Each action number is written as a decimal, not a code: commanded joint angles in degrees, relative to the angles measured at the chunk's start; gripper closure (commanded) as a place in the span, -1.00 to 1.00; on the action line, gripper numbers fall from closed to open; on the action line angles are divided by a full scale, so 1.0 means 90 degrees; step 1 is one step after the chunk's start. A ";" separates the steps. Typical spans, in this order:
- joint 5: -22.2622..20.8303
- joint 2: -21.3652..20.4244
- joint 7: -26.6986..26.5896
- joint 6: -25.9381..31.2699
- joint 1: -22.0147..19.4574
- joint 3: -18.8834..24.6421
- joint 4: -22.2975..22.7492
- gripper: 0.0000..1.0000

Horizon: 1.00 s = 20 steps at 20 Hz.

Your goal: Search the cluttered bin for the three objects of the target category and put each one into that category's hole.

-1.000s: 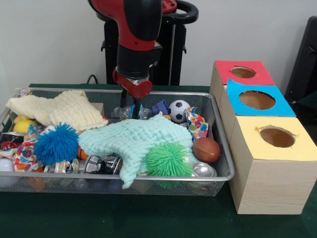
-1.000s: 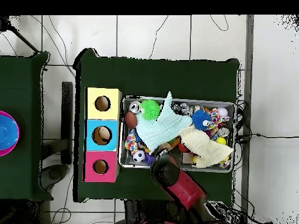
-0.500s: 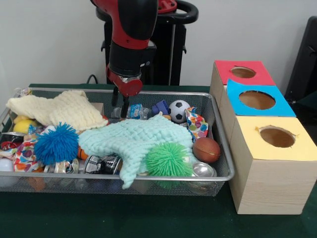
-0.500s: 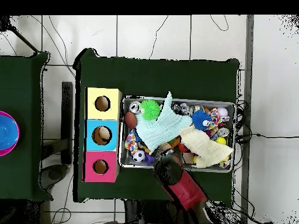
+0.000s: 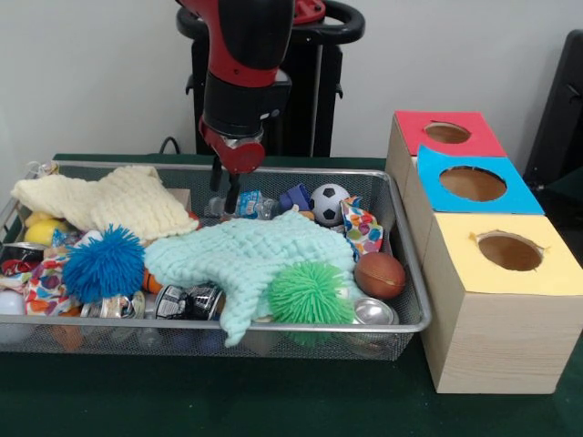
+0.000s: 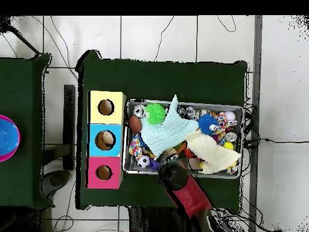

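The wire bin holds a mint knitted cloth, a cream knitted cloth, a blue pom ball, a green pom ball, a soccer ball, a brown ball and cans. My gripper hangs over the bin's far side, by a bottle with a blue label, open and holding nothing. In the overhead view the arm hides it. Beside the bin stand a red box, a blue box and a yellow box, each with a round hole.
A colourful patterned cloth lies by the soccer ball, and another piece lies at the bin's left end. A small blue object sits behind the mint cloth. A dark table with a magenta bowl stands apart.
My gripper moved slightly along the bin's far side, away from the soccer ball. The objects in the bin have not moved.
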 commanded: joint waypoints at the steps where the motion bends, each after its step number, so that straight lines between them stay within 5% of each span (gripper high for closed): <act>1: 0.0582 0.0072 0.2057 0.0041 -0.0201 0.0661 -0.0288 -1.00; 14: 0.0723 0.0382 0.2430 -0.0114 -0.0048 0.0679 -0.0430 -1.00; 20: 0.1020 0.0405 0.2515 0.0208 0.0383 0.0400 -0.0542 -1.00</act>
